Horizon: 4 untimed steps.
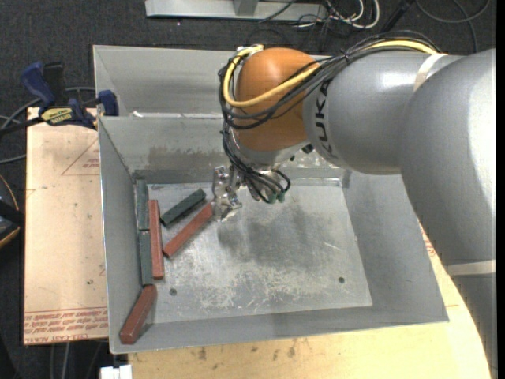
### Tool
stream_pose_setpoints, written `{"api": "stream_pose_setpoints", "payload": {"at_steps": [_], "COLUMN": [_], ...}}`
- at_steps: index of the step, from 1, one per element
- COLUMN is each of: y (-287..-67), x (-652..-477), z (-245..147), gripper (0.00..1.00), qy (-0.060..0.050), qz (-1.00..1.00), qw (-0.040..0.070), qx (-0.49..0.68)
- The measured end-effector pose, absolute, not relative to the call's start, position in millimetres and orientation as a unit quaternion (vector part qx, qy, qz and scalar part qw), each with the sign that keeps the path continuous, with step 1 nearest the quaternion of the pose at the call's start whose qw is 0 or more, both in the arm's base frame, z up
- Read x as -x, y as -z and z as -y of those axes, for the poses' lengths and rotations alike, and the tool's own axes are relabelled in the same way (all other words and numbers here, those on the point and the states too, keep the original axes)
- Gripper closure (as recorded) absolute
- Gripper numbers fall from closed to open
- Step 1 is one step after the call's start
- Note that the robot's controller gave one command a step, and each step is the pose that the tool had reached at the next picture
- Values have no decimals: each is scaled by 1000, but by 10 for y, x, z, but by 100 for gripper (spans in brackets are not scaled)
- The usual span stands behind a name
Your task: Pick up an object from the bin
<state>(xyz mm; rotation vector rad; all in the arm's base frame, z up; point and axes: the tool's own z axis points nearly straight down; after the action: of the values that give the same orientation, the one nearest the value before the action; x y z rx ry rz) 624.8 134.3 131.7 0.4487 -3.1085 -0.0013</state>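
Grey bin (316, 283), floor scuffed. You have 4 wall bars (150, 251), green and red, along its left wall. Next come 1 slanted green bar (183, 208) and 1 slanted red bar (188, 231). Gripper (227, 197) hangs at the red bar's upper end; whether it is open or closed, you cannot tell.

Reaches in from the right with the grey arm (394, 109), bends down at the orange-covered wrist (268, 93), points the gripper (226, 197) straight down, low and left of centre.
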Motion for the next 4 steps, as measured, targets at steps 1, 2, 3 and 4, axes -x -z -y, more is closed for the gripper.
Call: {"api": "stream_pose_setpoints", "payload": {"at_steps": [1,2,3,4], "y": [-787,-791,-824,-824], "x": [-6393,-6399,-6441,-6441], "z": [-2441,-2431,-1373,-1373], "gripper": [0,0,100,100], "qy": [-2,-1,1,1], "qz": [994,994,1000,1000], "qw": [-3,-5,-4,-4], "qx": [-107,-106,12,12]}}
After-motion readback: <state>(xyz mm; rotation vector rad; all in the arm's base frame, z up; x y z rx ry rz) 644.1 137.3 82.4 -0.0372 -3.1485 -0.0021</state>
